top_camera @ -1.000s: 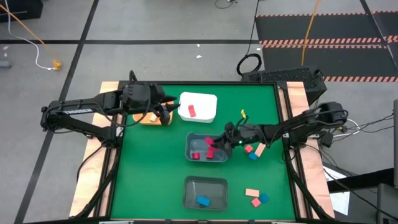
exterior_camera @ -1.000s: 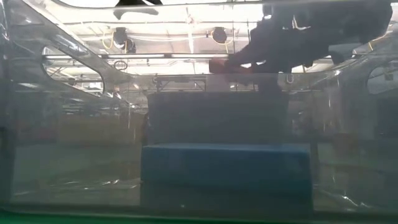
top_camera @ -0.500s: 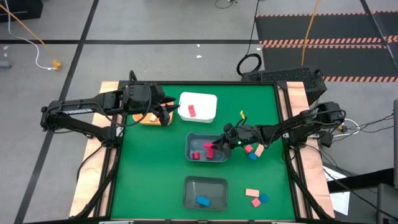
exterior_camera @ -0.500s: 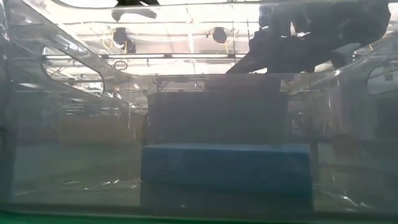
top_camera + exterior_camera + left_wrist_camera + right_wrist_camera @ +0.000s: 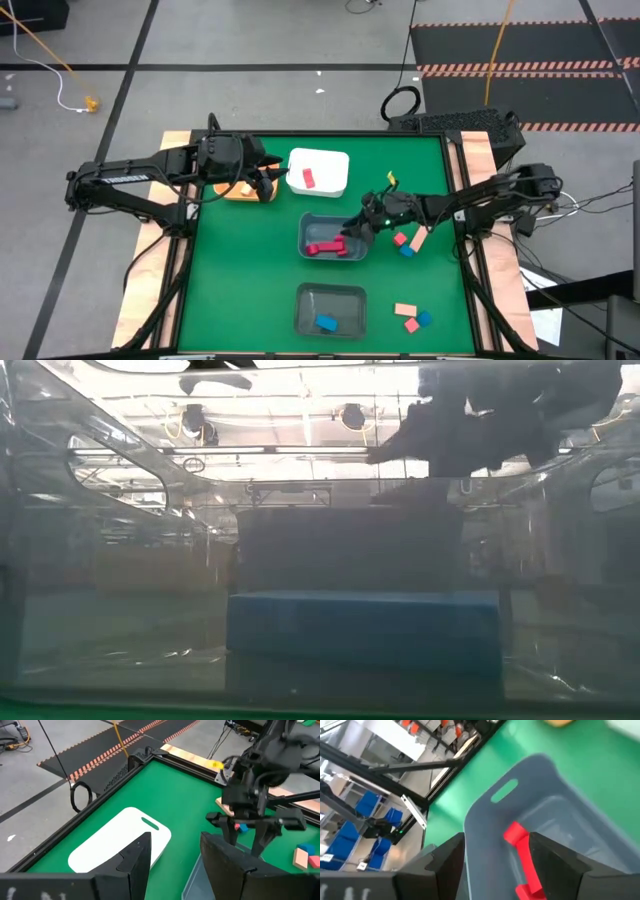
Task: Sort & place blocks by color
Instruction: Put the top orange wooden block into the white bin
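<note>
A: Changed since a second back: right gripper (image 5: 356, 229) opened, still over the right part of the grey bin (image 5: 303, 222), red piece gone from its grip. Fingers now apart, nothing between them.

B: Red piece now?

A: Down in the grey bin, centre of the frame, with the other red blocks (image 5: 325, 247). Seen from the right wrist, lying directly below the spread fingers.

B: Left side?

A: Left gripper (image 5: 268, 186) parked upper left by the orange bin (image 5: 232, 190), fingers apart, empty.

B: Next target, best guess?

A: Probably the loose pieces just right of the grey bin: pink block (image 5: 400, 239), blue block (image 5: 407, 250), tan bar (image 5: 417, 241). Lying behind the right gripper, back toward that arm's base, partly under its forearm. Tan bar's long axis diagonal, upper right to lower left. Would need a pull-back and a turn of the wrist to straddle it.

B: Nearer arm?

A: Right, clearly. Left well apart from them. Another small group (image 5: 410, 318) lower right, also on the right arm's side.
</note>
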Tool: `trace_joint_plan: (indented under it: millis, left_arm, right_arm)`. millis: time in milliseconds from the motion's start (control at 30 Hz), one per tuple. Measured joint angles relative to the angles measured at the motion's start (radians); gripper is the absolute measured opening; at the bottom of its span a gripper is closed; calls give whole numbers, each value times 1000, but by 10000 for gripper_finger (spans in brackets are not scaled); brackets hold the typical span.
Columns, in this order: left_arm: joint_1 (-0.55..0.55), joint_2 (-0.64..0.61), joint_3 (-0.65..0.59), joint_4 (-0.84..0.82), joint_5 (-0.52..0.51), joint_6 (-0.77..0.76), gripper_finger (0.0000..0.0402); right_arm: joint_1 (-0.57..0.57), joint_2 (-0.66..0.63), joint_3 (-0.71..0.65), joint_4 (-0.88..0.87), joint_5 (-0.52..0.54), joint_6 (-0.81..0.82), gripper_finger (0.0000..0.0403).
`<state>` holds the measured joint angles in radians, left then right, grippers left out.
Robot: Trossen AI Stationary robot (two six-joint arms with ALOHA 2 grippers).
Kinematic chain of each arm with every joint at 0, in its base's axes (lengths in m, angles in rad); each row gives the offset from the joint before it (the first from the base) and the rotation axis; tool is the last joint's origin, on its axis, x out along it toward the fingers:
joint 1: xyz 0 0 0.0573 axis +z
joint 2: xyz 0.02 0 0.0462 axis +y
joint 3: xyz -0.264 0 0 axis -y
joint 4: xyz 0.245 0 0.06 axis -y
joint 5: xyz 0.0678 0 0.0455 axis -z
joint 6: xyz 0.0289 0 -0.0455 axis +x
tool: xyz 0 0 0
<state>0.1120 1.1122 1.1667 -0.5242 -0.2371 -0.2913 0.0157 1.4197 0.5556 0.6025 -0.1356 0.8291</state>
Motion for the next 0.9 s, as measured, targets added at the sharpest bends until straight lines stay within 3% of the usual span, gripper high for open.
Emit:
trace_joint_plan:
  millis: [200,500,667,900]
  left_arm:
    - [0,0,0,1,0,-5,170]
    - [0,0,0,1,0,-6,170]
    - [0,0,0,2,0,-4,170]
    - [23,0,0,2,0,0,170]
  right_arm:
    - [-60,-208,0,-264,6,-64,209]
    - [-82,-467,0,-730,82,-29,208]
    - [-52,-529,0,-910,82,43,208]
    - [21,-507,0,-1058,83,105,208]
